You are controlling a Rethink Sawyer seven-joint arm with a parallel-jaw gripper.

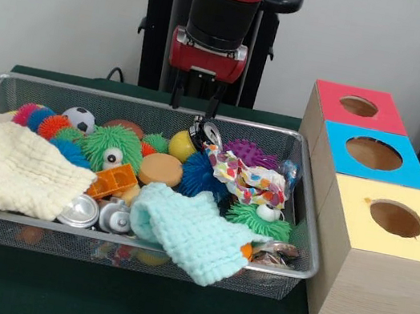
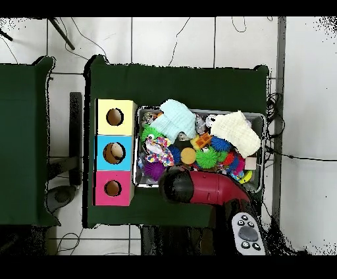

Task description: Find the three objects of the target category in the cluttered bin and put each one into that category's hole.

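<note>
Fingers: gripper spread apart, empty, above bin far rim.
Cans: near side, lying tops-forward, between cloths.

A plain pale grey wall runs behind the table, evenly lit. The table wears a dark green cloth. Seen from above, the floor is large light grey tiles with dark joints, and thin black cables trail across it. A second dark green-covered table stands just beside the first.
</note>
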